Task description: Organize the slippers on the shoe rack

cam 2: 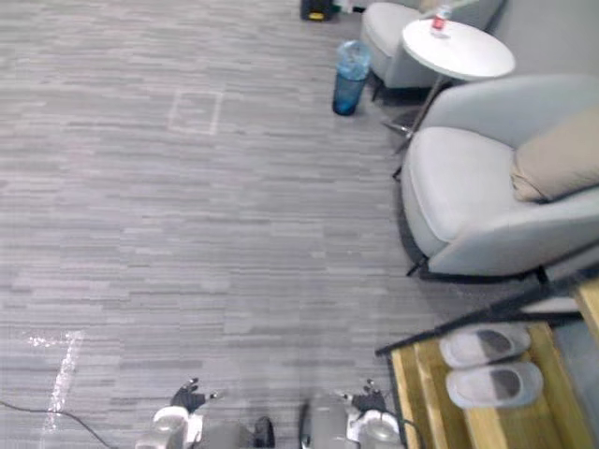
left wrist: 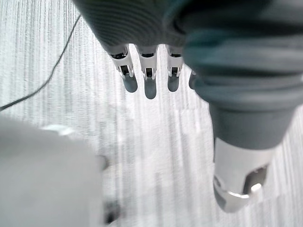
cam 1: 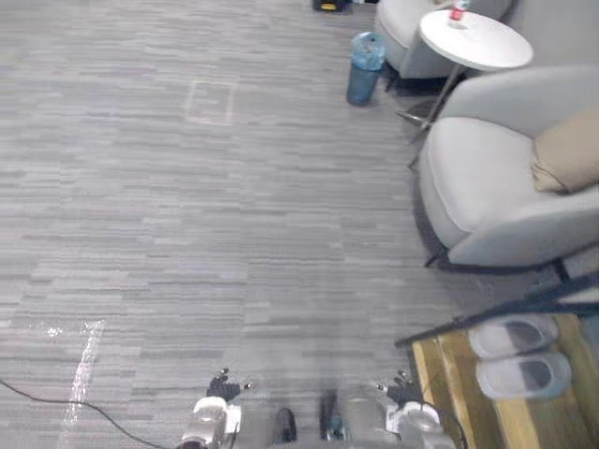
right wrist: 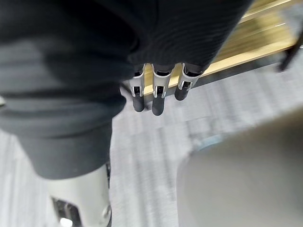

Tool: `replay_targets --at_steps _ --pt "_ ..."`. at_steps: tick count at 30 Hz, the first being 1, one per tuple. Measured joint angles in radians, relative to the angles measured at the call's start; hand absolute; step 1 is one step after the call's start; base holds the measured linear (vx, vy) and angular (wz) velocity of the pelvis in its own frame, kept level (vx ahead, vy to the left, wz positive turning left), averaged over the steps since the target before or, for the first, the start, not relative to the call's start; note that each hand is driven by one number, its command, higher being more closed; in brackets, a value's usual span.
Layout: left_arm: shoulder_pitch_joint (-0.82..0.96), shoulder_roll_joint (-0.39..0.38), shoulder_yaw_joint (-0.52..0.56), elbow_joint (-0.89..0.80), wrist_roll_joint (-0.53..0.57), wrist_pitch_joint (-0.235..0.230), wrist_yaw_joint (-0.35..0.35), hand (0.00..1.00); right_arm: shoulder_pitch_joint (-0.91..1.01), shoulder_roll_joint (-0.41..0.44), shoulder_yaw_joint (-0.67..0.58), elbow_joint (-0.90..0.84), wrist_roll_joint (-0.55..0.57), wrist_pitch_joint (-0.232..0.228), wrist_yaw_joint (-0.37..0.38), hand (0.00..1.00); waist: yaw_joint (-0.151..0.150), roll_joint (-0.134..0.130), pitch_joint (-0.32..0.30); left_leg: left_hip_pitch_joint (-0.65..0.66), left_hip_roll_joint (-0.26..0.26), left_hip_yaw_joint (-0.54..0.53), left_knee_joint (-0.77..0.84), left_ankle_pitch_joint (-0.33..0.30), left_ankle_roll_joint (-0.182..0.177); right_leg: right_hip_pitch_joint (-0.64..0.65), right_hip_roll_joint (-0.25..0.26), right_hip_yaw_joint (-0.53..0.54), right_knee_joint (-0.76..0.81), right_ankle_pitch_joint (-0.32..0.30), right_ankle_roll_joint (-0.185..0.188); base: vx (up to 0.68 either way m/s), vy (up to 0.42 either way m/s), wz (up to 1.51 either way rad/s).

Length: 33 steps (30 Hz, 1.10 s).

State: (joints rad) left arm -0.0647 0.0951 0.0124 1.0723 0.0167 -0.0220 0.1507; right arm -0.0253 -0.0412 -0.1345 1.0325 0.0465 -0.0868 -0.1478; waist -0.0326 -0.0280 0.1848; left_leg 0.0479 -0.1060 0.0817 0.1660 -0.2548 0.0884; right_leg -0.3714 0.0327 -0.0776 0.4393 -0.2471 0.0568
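Standing at the robot's lower right in the eye views, the shoe rack [cam 1: 447, 379] has pale wooden slats set in a black frame. It holds two slippers, which lie side by side on the slats at the end of the rack nearest the armchair [cam 1: 487, 187]. The far slipper [cam 1: 513, 335] and the near slipper [cam 1: 524, 375] lie just beside each other; whether they touch cannot be told. Both rest sole down, with their toes toward the robot's left. Each is light grey, with a closed rounded toe cover, an open back and a darker grey insole showing in the opening.

A blue container [cam 1: 365, 67] stands upright on the carpet [cam 1: 187, 234], near a second armchair [cam 1: 412, 37]; what is in it cannot be told. A round white worktop [cam 1: 475, 39] carries a small clear bottle with a red label [cam 1: 458, 11] near its far edge. A beige cushion [cam 1: 569, 150] lies on the nearer armchair.

The left hand [left wrist: 149, 85] hangs over bare carpet, fingers straight and slightly spread, holding nothing. The right hand [right wrist: 158, 97] also hangs with straight fingers, set close together and holding nothing, over carpet with the rack's wooden edge beyond the fingertips
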Motion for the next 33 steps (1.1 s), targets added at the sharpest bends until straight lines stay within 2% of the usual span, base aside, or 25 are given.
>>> replay_targets --at_steps 1,2,4,7,8,10,12,13,14,15,16,17,18,19,21,22,23,25,26,27,29,30,31,32,33 --pt "0.001 -0.003 0.000 0.000 0.001 -0.001 -0.002 0.00 0.001 -0.002 -0.004 0.002 0.002 -0.001 -0.001 0.00 -0.018 -0.005 0.000 0.041 -0.012 -0.055 -0.012 -0.003 -0.006 -0.001 0.003 0.013 -0.043 0.128 -0.056 0.64 -0.015 1.35" --pt "0.001 -0.015 0.004 0.001 0.004 -0.001 -0.002 0.00 0.002 -0.008 -0.012 0.003 0.001 0.001 -0.001 0.00 -0.026 0.000 -0.006 0.066 -0.003 -0.093 -0.010 -0.011 -0.020 0.023 -0.001 -0.007 -0.037 0.129 -0.121 0.66 -0.036 1.07" --pt "0.000 -0.043 0.035 -0.003 0.023 -0.007 -0.003 0.00 -0.001 -0.007 -0.020 0.002 -0.004 0.009 -0.001 0.00 -0.005 0.015 -0.015 0.058 -0.001 -0.090 0.019 0.018 -0.073 0.046 -0.024 -0.036 -0.020 0.089 -0.146 0.56 -0.045 0.64" --pt "0.031 -0.107 0.113 -0.014 0.023 -0.003 -0.002 0.00 0.015 -0.008 0.015 -0.030 -0.003 0.021 -0.001 0.00 -0.019 0.040 -0.005 -0.114 0.049 0.039 0.512 0.113 -0.193 0.181 -0.051 -0.072 -0.051 0.068 -0.157 0.49 -0.027 0.67" --pt "0.042 -0.113 0.127 -0.056 0.022 -0.008 -0.002 0.00 0.019 -0.007 0.043 -0.040 -0.005 0.020 0.000 0.00 -0.003 0.043 -0.006 -0.206 0.138 0.140 0.731 0.082 -0.154 0.259 -0.039 -0.065 -0.107 0.055 -0.171 0.49 0.018 0.30" --pt "0.035 -0.111 0.133 -0.094 0.022 -0.011 -0.001 0.00 0.007 0.004 0.067 -0.038 -0.005 0.022 -0.003 0.00 0.027 0.029 0.000 -0.302 0.239 0.227 0.819 0.026 -0.121 0.350 -0.039 -0.060 -0.172 0.043 -0.166 0.46 0.014 0.12" --pt "0.024 -0.111 0.134 -0.114 0.019 -0.014 0.002 0.00 0.000 0.023 0.062 -0.041 -0.003 0.023 -0.008 0.00 0.047 0.020 0.003 -0.389 0.290 0.301 0.666 -0.007 -0.128 0.437 -0.068 -0.083 -0.241 0.025 -0.136 0.42 0.050 0.08" --pt "0.019 -0.114 0.132 -0.117 0.019 -0.014 0.002 0.00 0.002 0.025 0.059 -0.041 -0.003 0.024 -0.010 0.00 0.047 0.016 0.005 -0.405 0.285 0.312 0.567 -0.002 -0.130 0.458 -0.080 -0.088 -0.253 0.015 -0.121 0.39 0.078 0.15" --pt "0.018 -0.120 0.131 -0.113 0.019 -0.012 0.002 0.00 0.005 0.025 0.059 -0.041 -0.003 0.026 -0.010 0.00 0.047 0.022 0.002 -0.421 0.277 0.312 0.427 0.022 -0.127 0.486 -0.096 -0.094 -0.272 -0.002 -0.104 0.42 0.140 0.14" --pt "0.018 -0.126 0.123 -0.104 0.018 -0.013 0.002 0.00 0.008 0.021 0.058 -0.040 -0.003 0.027 -0.010 0.00 0.048 0.039 -0.008 -0.434 0.247 0.285 0.220 0.110 -0.153 0.526 -0.106 -0.097 -0.307 -0.031 -0.073 0.46 0.217 0.06" --pt "0.020 -0.128 0.123 -0.099 0.015 -0.014 0.003 0.00 0.012 0.018 0.058 -0.035 -0.003 0.027 -0.011 0.00 0.051 0.051 -0.012 -0.441 0.246 0.267 0.167 0.191 -0.144 0.543 -0.103 -0.096 -0.328 -0.052 -0.056 0.56 0.289 0.14" --pt "0.004 -0.115 0.116 -0.079 0.006 -0.017 0.005 0.00 0.011 0.023 0.061 -0.021 -0.003 0.032 -0.010 0.00 0.051 0.025 -0.023 -0.442 0.194 0.267 0.192 0.186 -0.092 0.576 -0.146 -0.088 -0.343 -0.087 -0.035 0.49 0.248 0.24" --pt "0.001 -0.113 0.115 -0.076 0.003 -0.015 0.006 0.00 0.010 0.025 0.060 -0.014 -0.004 0.032 -0.009 0.00 0.040 0.015 -0.026 -0.443 0.173 0.263 0.192 0.174 -0.080 0.579 -0.160 -0.086 -0.336 -0.083 -0.037 0.53 0.249 0.58" --pt "0.002 -0.107 0.116 -0.065 0.000 -0.014 0.009 0.00 0.016 0.024 0.057 0.006 -0.005 0.037 -0.009 0.00 0.033 -0.001 -0.032 -0.439 0.132 0.256 0.202 0.147 -0.047 0.567 -0.194 -0.064 -0.275 -0.076 -0.042 0.58 0.248 0.64" --pt "0.002 -0.110 0.119 -0.061 -0.002 -0.015 0.020 0.00 0.028 0.022 0.041 0.008 -0.006 0.044 -0.009 0.00 0.043 -0.017 -0.039 -0.398 0.100 0.260 0.219 0.096 -0.031 0.496 -0.229 -0.006 -0.057 -0.065 -0.019 0.57 0.239 0.38" --pt "0.003 -0.107 0.117 -0.049 -0.003 -0.013 0.021 0.00 0.023 0.024 0.037 0.007 -0.007 0.045 -0.007 0.00 0.041 -0.019 -0.039 -0.349 0.088 0.252 0.209 0.064 -0.027 0.425 -0.239 0.035 0.157 -0.001 0.057 0.55 0.190 0.10" --pt "0.003 -0.098 0.116 -0.032 -0.003 -0.008 0.021 0.00 0.022 0.027 0.038 0.006 -0.008 0.044 -0.005 0.00 0.036 -0.022 -0.040 -0.301 0.077 0.242 0.193 0.052 -0.030 0.360 -0.240 0.065 0.325 0.031 0.090 0.66 0.178 0.12" --pt "0.008 -0.095 0.119 -0.019 -0.006 0.000 0.022 0.00 0.020 0.021 0.038 -0.010 -0.008 0.036 0.000 0.00 0.029 -0.015 -0.036 -0.194 0.078 0.230 0.135 0.037 -0.036 0.243 -0.224 0.064 0.547 0.000 0.067 0.50 0.096 -0.02" --pt "0.013 -0.094 0.114 -0.011 -0.011 0.001 0.022 0.00 0.016 0.014 0.039 -0.019 -0.008 0.034 0.000 0.00 0.028 -0.007 -0.032 -0.109 0.084 0.230 0.071 0.037 -0.037 0.174 -0.208 0.037 0.575 -0.037 0.034 0.42 0.040 -0.19" --pt "0.010 -0.095 0.112 0.006 -0.017 0.006 0.022 0.00 0.012 0.004 0.038 -0.031 -0.008 0.035 0.000 0.00 0.022 0.007 -0.024 -0.037 0.097 0.231 0.016 0.031 -0.047 0.119 -0.183 0.011 0.522 -0.069 0.000 0.42 0.012 -0.14" --pt "-0.003 -0.092 0.099 0.024 -0.018 0.008 0.023 0.00 0.004 -0.006 0.038 -0.030 -0.008 0.034 -0.001 0.00 0.008 0.016 -0.019 0.036 0.121 0.230 -0.034 0.018 -0.062 0.034 -0.135 -0.024 0.301 -0.077 -0.007 0.45 -0.072 -0.01" --pt "-0.009 -0.085 0.079 0.024 -0.018 0.008 0.022 0.00 0.000 -0.008 0.038 -0.028 -0.008 0.034 -0.001 0.00 0.000 0.016 -0.019 0.055 0.130 0.224 -0.051 0.005 -0.078 0.006 -0.114 -0.025 0.178 -0.048 0.004 0.50 -0.129 0.18" --pt "-0.021 -0.070 0.061 0.027 -0.016 0.008 0.021 0.00 -0.004 -0.002 0.036 -0.012 -0.005 0.030 0.000 0.00 -0.016 -0.003 -0.020 0.081 0.125 0.209 -0.074 -0.008 -0.094 -0.019 -0.105 -0.015 -0.031 0.069 0.008 0.46 -0.154 0.36" --pt "-0.027 -0.068 0.057 0.034 -0.013 0.008 0.021 0.00 -0.010 -0.002 0.021 -0.008 -0.005 0.024 -0.001 0.00 -0.036 -0.005 -0.015 0.111 0.126 0.185 -0.094 -0.017 -0.107 -0.023 -0.103 -0.014 -0.080 0.209 0.000 0.58 -0.204 0.35" --pt "-0.035 -0.073 0.059 0.050 0.002 0.007 0.017 0.00 -0.026 -0.008 0.012 0.010 -0.006 0.026 -0.002 0.00 -0.038 0.011 -0.028 0.129 0.149 0.156 -0.110 -0.013 -0.115 -0.020 -0.082 -0.013 -0.036 0.180 -0.055 0.52 -0.174 0.21"
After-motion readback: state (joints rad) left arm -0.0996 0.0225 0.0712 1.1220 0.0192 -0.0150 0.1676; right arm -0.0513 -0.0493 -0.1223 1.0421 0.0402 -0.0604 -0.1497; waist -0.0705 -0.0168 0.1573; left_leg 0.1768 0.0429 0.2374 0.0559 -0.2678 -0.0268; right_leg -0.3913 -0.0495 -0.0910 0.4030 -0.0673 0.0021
